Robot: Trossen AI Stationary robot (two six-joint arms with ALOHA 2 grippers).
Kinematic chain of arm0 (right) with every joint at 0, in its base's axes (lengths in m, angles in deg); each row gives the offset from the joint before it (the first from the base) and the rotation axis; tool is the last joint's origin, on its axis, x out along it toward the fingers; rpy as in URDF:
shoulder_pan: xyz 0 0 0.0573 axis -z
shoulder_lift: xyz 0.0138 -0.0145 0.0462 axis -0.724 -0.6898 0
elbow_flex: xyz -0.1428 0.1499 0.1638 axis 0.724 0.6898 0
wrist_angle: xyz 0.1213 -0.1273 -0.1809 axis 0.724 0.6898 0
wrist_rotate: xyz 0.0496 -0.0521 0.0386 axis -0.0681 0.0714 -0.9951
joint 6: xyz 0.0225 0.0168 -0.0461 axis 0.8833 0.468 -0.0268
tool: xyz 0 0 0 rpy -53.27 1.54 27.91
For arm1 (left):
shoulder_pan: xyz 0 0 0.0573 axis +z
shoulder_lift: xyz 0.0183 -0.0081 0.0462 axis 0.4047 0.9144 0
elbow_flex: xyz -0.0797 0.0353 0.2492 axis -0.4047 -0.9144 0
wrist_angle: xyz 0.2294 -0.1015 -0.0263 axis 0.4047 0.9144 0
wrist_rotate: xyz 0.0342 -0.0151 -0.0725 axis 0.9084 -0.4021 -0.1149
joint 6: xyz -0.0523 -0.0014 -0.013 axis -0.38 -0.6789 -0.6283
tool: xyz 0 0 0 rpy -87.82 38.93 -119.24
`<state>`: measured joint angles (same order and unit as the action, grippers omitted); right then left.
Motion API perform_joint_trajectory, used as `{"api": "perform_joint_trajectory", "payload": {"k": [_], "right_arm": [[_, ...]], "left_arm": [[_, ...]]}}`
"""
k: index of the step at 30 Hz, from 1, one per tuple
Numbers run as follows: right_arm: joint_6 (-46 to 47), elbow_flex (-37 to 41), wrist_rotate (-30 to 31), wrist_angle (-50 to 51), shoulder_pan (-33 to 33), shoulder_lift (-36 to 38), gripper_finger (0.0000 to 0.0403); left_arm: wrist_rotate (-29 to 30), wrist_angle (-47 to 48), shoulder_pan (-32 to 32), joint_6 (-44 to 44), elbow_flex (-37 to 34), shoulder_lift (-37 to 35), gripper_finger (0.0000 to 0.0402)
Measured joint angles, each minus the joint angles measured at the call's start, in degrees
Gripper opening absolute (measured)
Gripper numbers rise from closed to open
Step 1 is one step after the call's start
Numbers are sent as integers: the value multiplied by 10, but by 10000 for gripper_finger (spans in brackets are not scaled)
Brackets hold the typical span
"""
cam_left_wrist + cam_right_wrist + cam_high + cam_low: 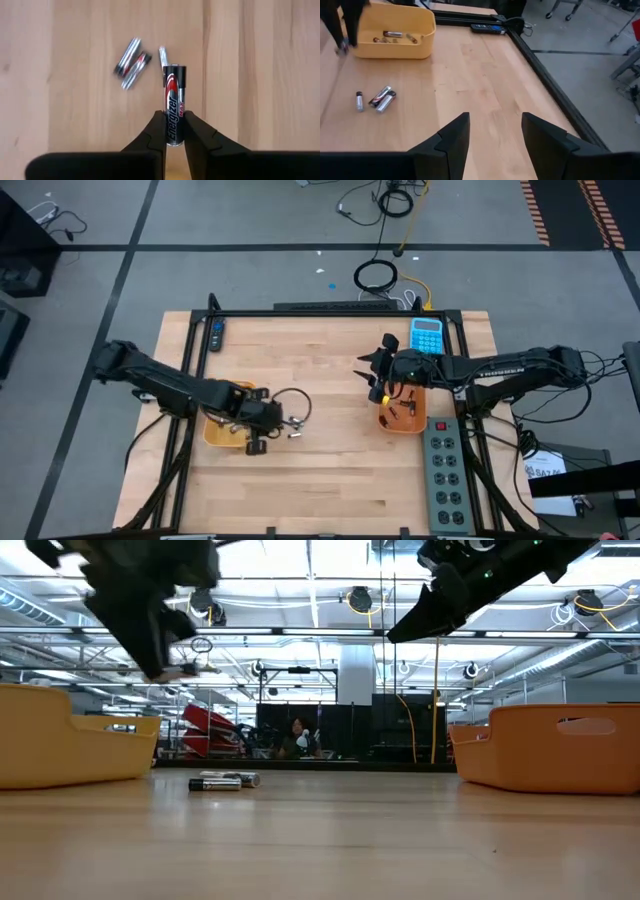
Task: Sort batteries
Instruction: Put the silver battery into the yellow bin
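My left gripper (174,117) is shut on one black, silver and red battery (174,92) and hovers above the table just right of the yellow tray (222,430). Three loose batteries (131,62) lie on their sides on the wood below it, and they show again as batteries (376,99) in the right wrist view. The yellow tray (395,37) holds a few batteries. My right gripper (495,122) is open with nothing between its fingers, raised over the far end of the orange tray (402,412). My left gripper pinches the battery between its two fingers at the battery's near end (173,136). The fingers come steeply from above, and the battery sticks out past the fingertips in line with them. It hangs clear of the table.
A blue calculator (427,335) lies at the far right of the table and a grey power strip (447,475) along its right edge. A dark remote (217,333) sits at the far left. A black frame rail (545,75) borders the table. A person (297,735) is in the room behind.
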<state>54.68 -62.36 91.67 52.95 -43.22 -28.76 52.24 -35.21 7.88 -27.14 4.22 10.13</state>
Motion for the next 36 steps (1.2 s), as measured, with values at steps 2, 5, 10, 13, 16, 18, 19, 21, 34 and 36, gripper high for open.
{"api": "perform_joint_trajectory", "payload": {"k": [2, 5, 10, 13, 16, 18, 19, 21, 34, 36], "right_arm": [[-15, 0, -7, -6, 12, 0, 171], [-35, 0, -35, -22, 32, 0, 171], [-18, 0, -75, -65, 50, 0, 171], [13, 0, -86, -75, 46, 0, 171], [48, 0, -86, -81, 34, -7, 171], [59, 0, -84, -82, 23, -20, 171], [65, 0, -83, -85, 15, -28, 171], [79, 0, -83, -102, -1, -46, 171], [90, 0, -51, -101, -59, -86, 171], [90, -1, -44, -98, -59, -73, 171]], "left_arm": [[2, 38, -3, -21, 0, -30, 43], [43, 76, -5, -47, -1, -70, 43], [154, 151, -50, -141, -10, -134, 43], [182, 210, -98, -244, -28, -164, 43], [183, 266, -137, -365, -56, -180, 43], [177, 293, -156, -432, -81, -185, 43], [173, 297, -162, -459, -95, -185, 43], [169, 293, -169, -498, -121, -185, 43], [135, 287, -178, -508, -125, -169, 221], [137, 290, -172, -489, -93, -169, 228]]}}
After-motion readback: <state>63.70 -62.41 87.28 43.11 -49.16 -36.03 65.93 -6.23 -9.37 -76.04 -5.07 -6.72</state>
